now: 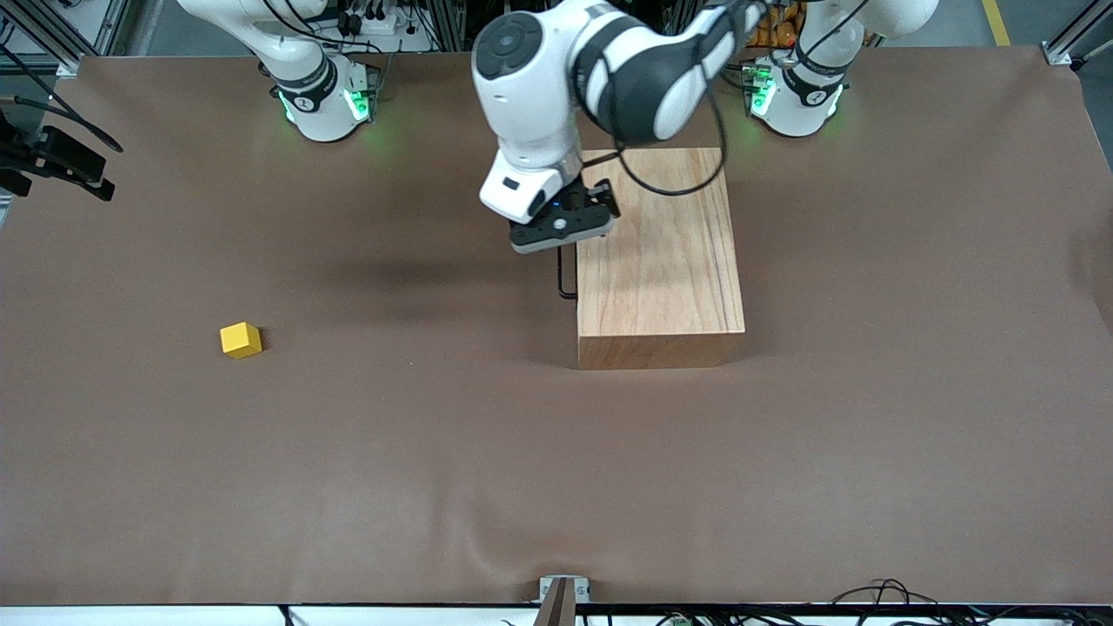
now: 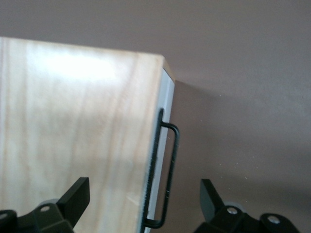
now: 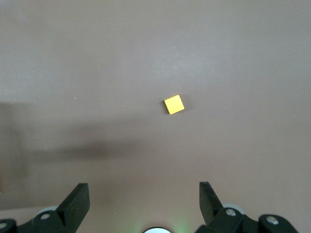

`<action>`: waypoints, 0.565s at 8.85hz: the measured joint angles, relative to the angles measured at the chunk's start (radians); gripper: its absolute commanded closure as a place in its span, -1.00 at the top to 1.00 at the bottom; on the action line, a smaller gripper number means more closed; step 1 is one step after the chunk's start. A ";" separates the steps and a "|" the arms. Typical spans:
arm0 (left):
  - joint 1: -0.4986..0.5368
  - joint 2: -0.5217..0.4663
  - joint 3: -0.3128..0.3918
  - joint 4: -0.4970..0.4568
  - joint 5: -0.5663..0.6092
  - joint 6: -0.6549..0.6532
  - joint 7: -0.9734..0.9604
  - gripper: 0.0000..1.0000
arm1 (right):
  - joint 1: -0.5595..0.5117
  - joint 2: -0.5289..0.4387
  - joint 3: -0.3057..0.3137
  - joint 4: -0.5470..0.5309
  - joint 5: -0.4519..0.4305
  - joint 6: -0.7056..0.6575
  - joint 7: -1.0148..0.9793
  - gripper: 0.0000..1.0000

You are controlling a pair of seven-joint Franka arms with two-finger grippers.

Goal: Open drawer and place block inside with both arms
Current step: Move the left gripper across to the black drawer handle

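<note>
The wooden box (image 1: 661,252) stands mid-table in front of the left arm's base. Its drawer is shut; the white front panel (image 2: 165,145) and black wire handle (image 1: 565,280) face the right arm's end of the table. My left gripper (image 1: 565,222) is open just above the box's handle edge; in the left wrist view it (image 2: 144,199) straddles the handle (image 2: 170,170), one finger over the box top. The yellow block (image 1: 241,339) lies on the table toward the right arm's end. My right gripper (image 3: 144,194) is open and empty, high above the table, with the block (image 3: 173,104) far below it.
My black right gripper juts into the front view at the right arm's end. A metal clamp (image 1: 563,596) and cables sit at the edge nearest the front camera. Brown cloth (image 1: 435,452) covers the table.
</note>
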 measured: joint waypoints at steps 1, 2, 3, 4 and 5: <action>-0.034 0.026 0.009 0.011 0.001 0.002 -0.007 1.00 | -0.001 0.000 0.000 0.000 0.000 0.000 0.000 1.00; -0.057 0.047 0.014 0.026 0.001 0.004 -0.009 1.00 | -0.005 0.000 0.000 0.000 0.000 0.000 0.000 1.00; -0.068 0.055 0.014 0.033 0.001 0.004 -0.009 1.00 | -0.007 0.000 0.000 0.000 0.000 0.000 0.000 1.00; -0.081 0.059 0.015 0.035 0.002 0.004 -0.009 1.00 | -0.008 0.000 0.000 0.000 0.000 0.000 0.000 1.00; -0.094 0.065 0.015 0.035 0.005 0.003 -0.009 1.00 | -0.008 0.000 0.000 0.000 0.000 0.000 0.000 1.00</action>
